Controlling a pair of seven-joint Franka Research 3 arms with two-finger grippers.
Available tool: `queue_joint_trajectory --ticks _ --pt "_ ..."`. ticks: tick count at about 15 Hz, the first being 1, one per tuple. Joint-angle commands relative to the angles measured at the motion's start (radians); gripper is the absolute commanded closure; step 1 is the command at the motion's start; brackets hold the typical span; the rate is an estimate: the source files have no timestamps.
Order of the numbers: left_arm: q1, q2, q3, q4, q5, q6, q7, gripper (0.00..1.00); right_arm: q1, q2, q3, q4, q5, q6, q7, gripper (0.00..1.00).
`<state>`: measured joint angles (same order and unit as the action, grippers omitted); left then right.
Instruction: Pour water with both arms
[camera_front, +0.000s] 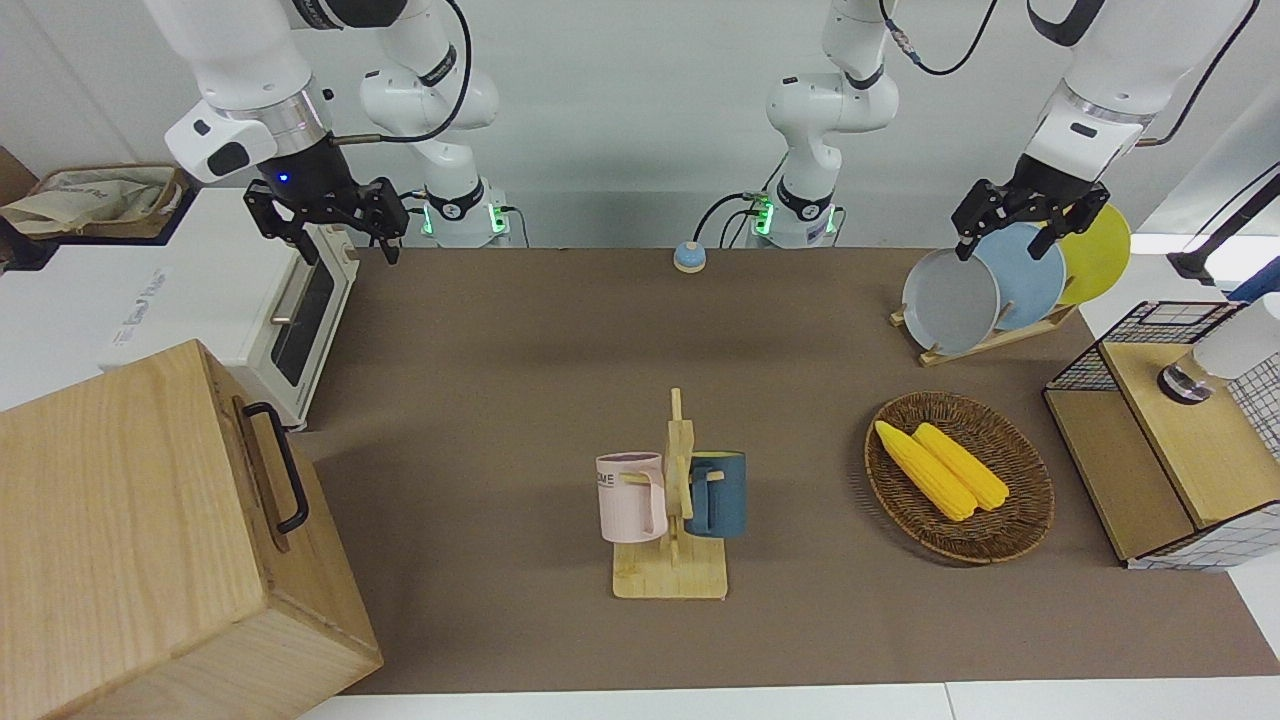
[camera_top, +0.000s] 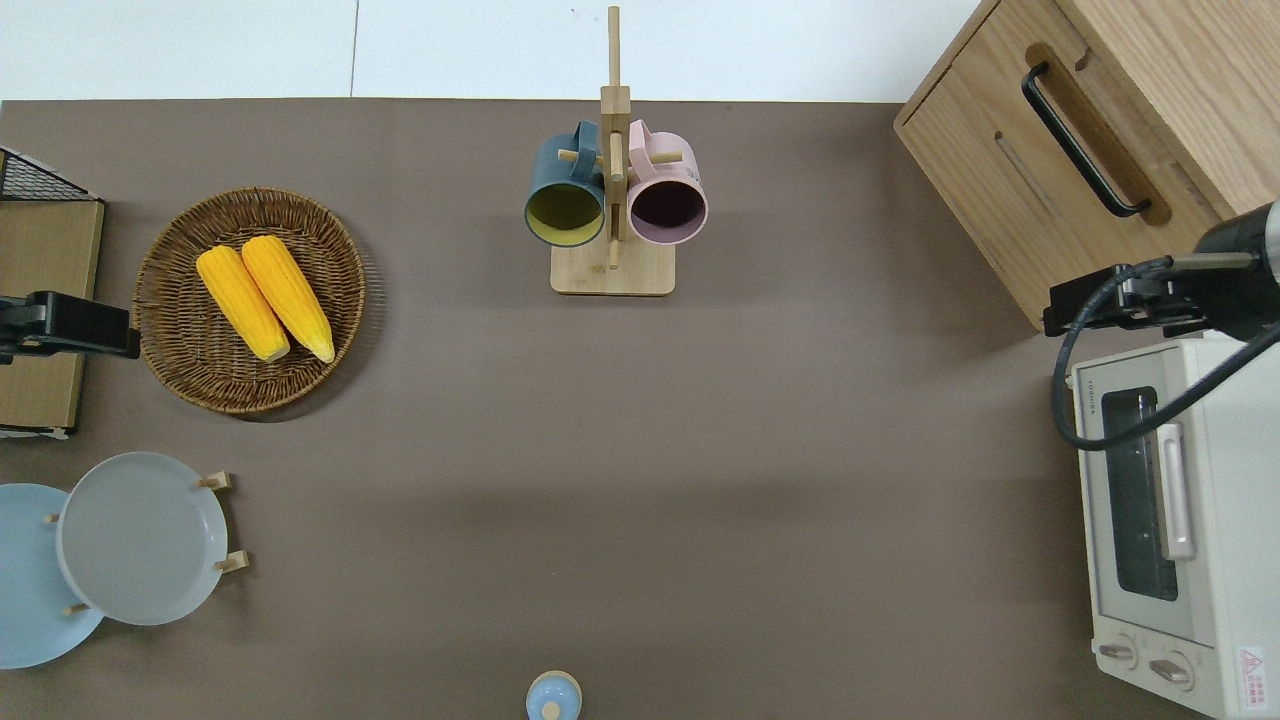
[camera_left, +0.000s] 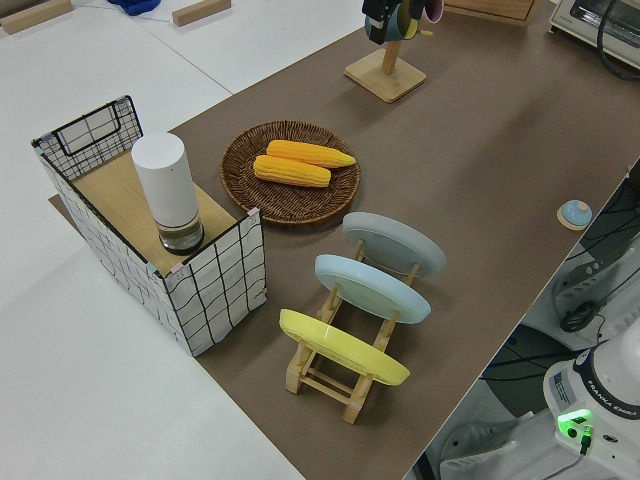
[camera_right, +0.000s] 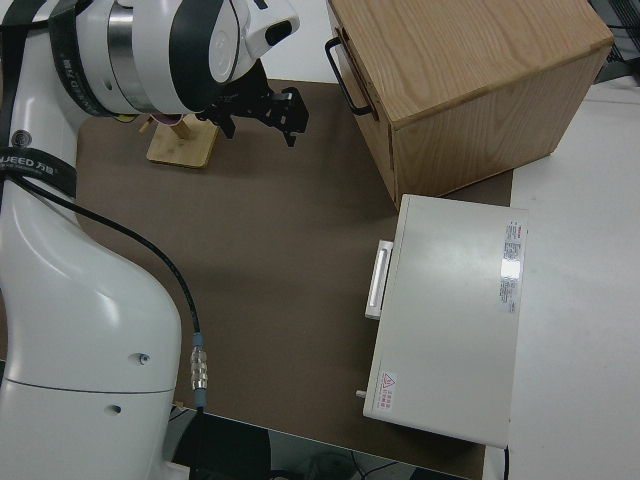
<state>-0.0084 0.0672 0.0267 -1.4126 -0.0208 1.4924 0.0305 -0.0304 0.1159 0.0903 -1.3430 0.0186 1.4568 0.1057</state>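
While both arms hang up in the air with nothing in them, the right tool (camera_front: 325, 228) sits with its fingers spread wide, high over the open table in front of the white toaster oven (camera_front: 285, 315) next to the wooden box (camera_front: 150, 520). The left tool (camera_front: 1005, 235) is spread open too, up at the plate rack (camera_front: 985, 340) end of the surface (camera_front: 560, 380), high above the corn basket area. Well apart from both tools, the mug stand (camera_front: 672, 540) holds a pink mug (camera_front: 630, 497) and a blue mug (camera_front: 720, 493), with the corn basket (camera_front: 1010, 520) beside it.
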Motion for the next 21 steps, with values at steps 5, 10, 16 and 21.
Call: queue_joint_trajectory --ticks 5,10,16,21 --pt "-0.01 0.002 -0.008 -0.008 0.004 -0.011 0.048 0.0 -0.01 -0.027 0.023 -0.027 0.014 0.013 -0.026 0.007" --pt "-0.002 -0.001 0.009 -0.006 0.004 -0.011 0.048 0.0 -0.008 -0.025 0.022 -0.036 0.062 0.019 -0.027 0.007" --pt "0.114 0.009 0.027 -0.003 0.005 -0.009 0.216 0.0 0.056 -0.012 0.042 -0.134 0.086 0.147 -0.026 0.007" --pt "0.283 0.04 0.025 0.003 0.005 0.011 0.446 0.0 0.147 0.039 0.04 -0.188 0.074 0.266 -0.015 0.007"
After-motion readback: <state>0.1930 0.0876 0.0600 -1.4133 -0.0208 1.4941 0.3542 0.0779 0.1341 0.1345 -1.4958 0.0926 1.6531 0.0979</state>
